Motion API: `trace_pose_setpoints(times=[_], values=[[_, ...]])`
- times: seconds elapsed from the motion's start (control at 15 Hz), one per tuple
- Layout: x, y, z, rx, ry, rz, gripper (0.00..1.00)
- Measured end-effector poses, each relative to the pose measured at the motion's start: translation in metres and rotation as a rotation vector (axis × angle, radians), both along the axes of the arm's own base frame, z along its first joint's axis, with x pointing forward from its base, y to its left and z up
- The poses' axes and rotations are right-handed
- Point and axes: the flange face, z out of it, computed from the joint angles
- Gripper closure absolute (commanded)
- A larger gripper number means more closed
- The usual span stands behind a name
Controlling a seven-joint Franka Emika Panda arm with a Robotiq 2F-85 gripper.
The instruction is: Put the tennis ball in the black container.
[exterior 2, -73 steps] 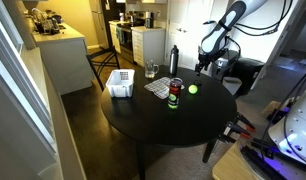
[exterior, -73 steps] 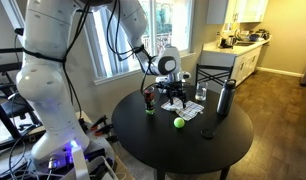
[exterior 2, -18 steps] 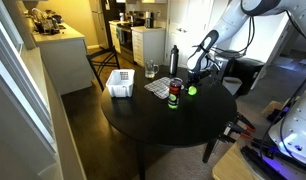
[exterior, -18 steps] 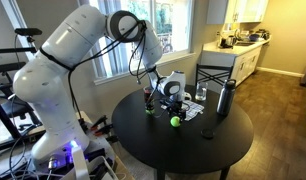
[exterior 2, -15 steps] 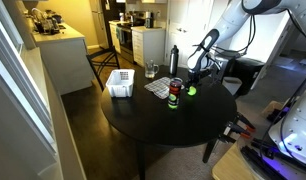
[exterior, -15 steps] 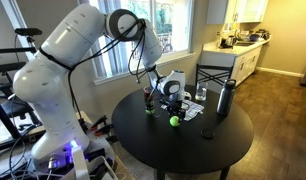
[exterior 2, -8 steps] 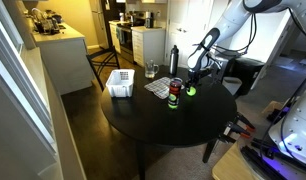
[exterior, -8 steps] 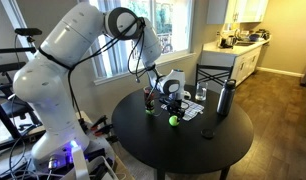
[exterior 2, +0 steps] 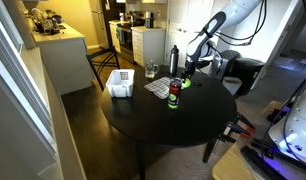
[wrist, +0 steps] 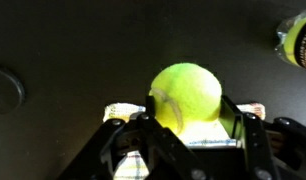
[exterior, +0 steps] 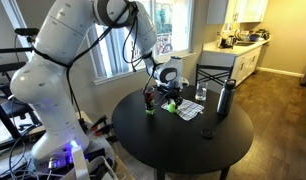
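Observation:
The tennis ball (wrist: 186, 97), fuzzy and yellow-green, sits between the fingers of my gripper (wrist: 183, 118), which is shut on it. In both exterior views the gripper (exterior: 173, 101) (exterior 2: 187, 76) hangs above the round black table with the ball (exterior: 174, 105) (exterior 2: 186, 81) in it, clear of the tabletop. The container (exterior: 149, 100) (exterior 2: 174, 95), a clear can of tennis balls with a red and black label, stands upright on the table close beside the gripper. In the wrist view the can at the top right edge is cut off.
A tall black flask (exterior: 225, 97) (exterior 2: 174, 60) and a clear glass (exterior: 201, 94) (exterior 2: 151, 71) stand toward the table's back. A patterned cloth (exterior: 185, 111) (exterior 2: 158, 88) lies under the gripper. A white basket (exterior 2: 120, 84) and a small dark disc (exterior: 206, 133) rest on the table.
The jaws closed on the tennis ball where it lay on the table. The arm then rose and carried the ball up off the tabletop.

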Motion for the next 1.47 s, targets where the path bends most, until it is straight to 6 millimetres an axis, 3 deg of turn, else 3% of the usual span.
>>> trace_pose_setpoints(times=[0.2, 0.4, 0.67, 0.93, 1.47], values=[[-0.002, 0.015, 0.039, 0.044, -0.052, 0.047, 0.62], [-0.010, 0.034, 0.062, 0.083, -0.083, 0.109, 0.62], [-0.022, 0.061, 0.083, 0.094, -0.122, 0.204, 0.62], [-0.032, 0.075, 0.101, 0.065, -0.196, 0.273, 0.62], [-0.048, 0.104, 0.119, 0.038, -0.276, 0.378, 0.62]])
